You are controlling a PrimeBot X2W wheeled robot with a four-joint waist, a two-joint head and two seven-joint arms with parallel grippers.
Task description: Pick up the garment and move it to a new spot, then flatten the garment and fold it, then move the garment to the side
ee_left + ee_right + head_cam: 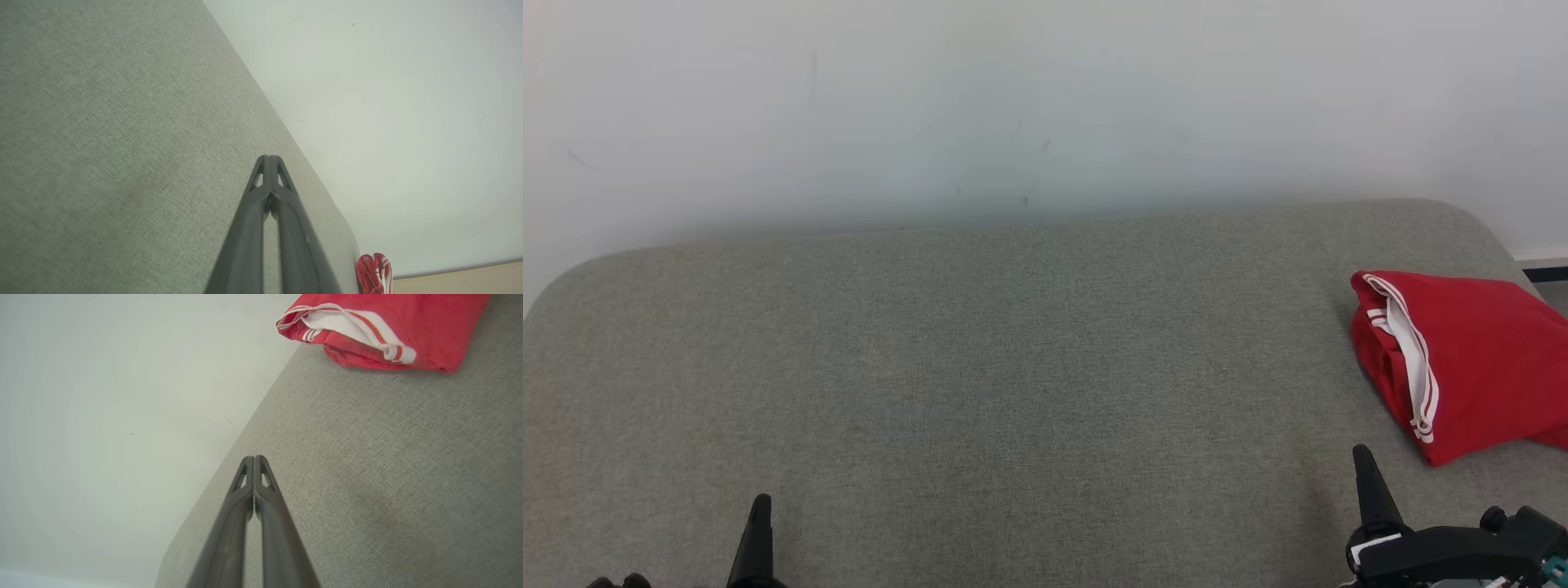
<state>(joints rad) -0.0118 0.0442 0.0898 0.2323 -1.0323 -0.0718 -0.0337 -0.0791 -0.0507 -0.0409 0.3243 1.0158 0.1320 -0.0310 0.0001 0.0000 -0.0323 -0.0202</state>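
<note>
The garment (1470,359) is red with white stripes along one edge and lies folded at the far right of the grey upholstered surface (1013,367). The right wrist view shows the garment (384,330) at the top, well beyond the fingertips. A small part of the garment (374,273) peeks in at the bottom of the left wrist view. My right gripper (1362,453) is shut and empty, just in front of the garment and apart from it. My left gripper (760,500) is shut and empty at the lower left, far from the garment.
A pale wall (1013,106) rises behind the grey surface. The surface has rounded far corners, and its right edge lies just past the garment. A strip of beige floor (470,279) shows beyond that end.
</note>
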